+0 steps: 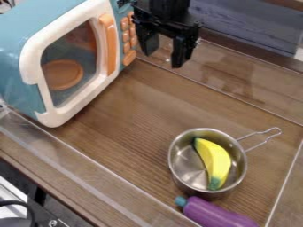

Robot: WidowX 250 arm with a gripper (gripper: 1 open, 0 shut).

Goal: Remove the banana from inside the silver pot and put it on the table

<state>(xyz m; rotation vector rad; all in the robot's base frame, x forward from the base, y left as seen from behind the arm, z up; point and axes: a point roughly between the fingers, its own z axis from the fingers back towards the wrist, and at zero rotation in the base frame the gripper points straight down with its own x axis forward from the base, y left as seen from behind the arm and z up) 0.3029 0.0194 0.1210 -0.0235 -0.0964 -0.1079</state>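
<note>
The yellow banana (214,162) with a greenish edge lies inside the silver pot (186,160), which stands at the front right of the brown wooden table (130,115). The pot's thin wire handle (263,136) points to the back right. My black gripper (165,46) hangs open at the back of the table, well away from the pot and up to its left, with nothing between its fingers.
A blue-and-white toy microwave (59,58) fills the back left, right beside the gripper. A purple eggplant-like toy (218,214) lies at the front edge just below the pot. A clear raised rim (284,182) borders the tabletop.
</note>
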